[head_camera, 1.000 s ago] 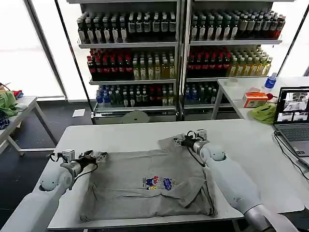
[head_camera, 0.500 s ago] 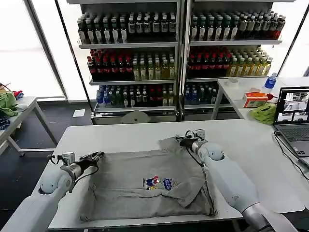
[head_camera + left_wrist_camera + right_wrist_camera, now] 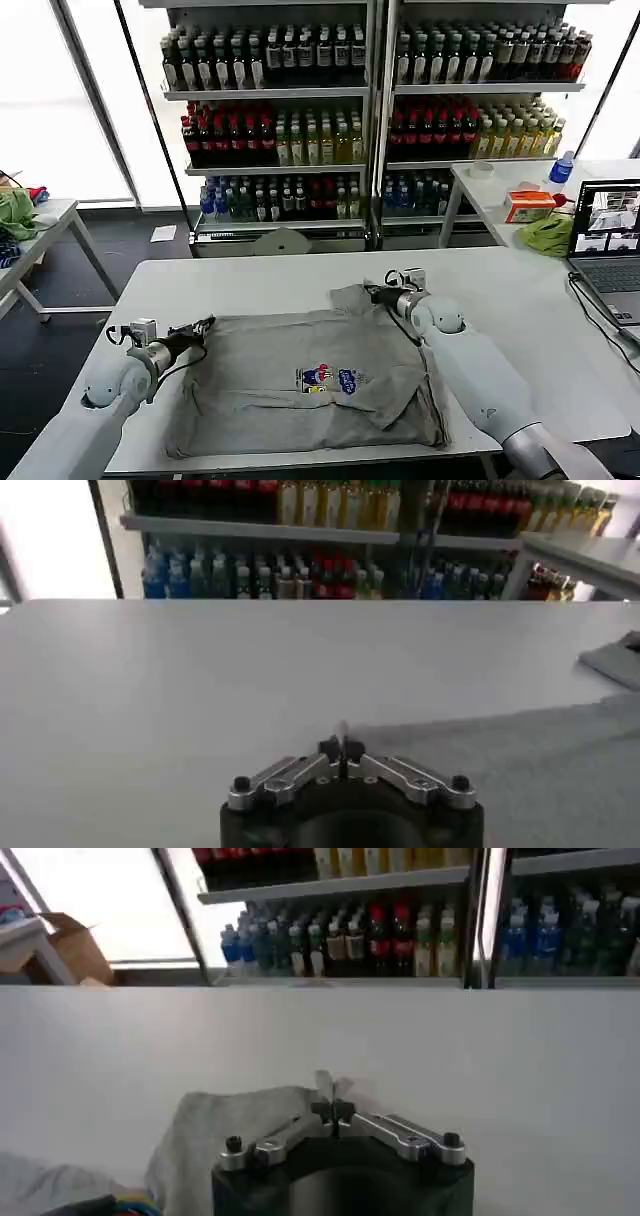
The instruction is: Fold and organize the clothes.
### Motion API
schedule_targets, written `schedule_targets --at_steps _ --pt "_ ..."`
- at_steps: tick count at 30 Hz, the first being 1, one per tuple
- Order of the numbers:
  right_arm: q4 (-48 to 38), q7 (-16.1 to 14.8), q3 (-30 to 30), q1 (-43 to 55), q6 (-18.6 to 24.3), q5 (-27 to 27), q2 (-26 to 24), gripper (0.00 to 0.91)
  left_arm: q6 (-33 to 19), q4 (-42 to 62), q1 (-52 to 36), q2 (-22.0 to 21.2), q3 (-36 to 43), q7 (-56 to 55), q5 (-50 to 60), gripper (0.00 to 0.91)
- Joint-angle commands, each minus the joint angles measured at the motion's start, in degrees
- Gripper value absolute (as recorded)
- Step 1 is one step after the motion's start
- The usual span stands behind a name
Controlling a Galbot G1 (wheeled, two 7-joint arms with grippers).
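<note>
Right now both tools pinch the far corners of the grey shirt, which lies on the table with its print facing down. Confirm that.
Not quite: the print faces up, as the head view shows. The left tool and right tool do pinch far corners of the grey shirt on the table.

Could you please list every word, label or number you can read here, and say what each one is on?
None can be read.
Shirt chest print: multicoloured, too small to read.
Bottle labels on the shelves: too small.
Laptop screen: blurred.
Orange box: blurred.
</note>
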Motion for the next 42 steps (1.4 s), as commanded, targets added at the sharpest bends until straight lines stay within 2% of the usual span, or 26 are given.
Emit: schedule_targets --at_steps 1,9,16,24,32,42 --pt "5.75 0.02 1.41 -1.97 0.2 4.95 -0.84 0.0 -1.29 -3.61 0.57 0.24 -0.95 -0.96 -1.31 0.01" --pt "13.94 1.31 4.78 -7.36 0.17 8.28 -4.08 0.0 -1.35 -9.91 3.53 0.67 -3.78 -2.99 -1.85 0.01" --pt "25.97 2.54 9.22 -15.11 0.27 11.71 -8.07 0.0 -1.84 -17.19 8.97 1.23 -7.88 -4.44 -2.1 0.01" --pt "37.31 3.55 13.45 -23.58 0.48 14.11 -13.11 0.0 -1.86 -21.02 12.64 1.42 -10.64 -4.68 -2.34 0.0" --pt "47.61 3.98 22.63 -37.76 0.77 16.08 -17.68 0.0 -1.48 -27.44 18.44 0.77 -13.9 -5.15 -2.28 0.01" --pt "54.35 4.36 33.63 -50.85 0.95 17.0 -19.12 0.0 2.13 -35.26 29.8 0.3 -22.06 -6.24 -0.55 0.01"
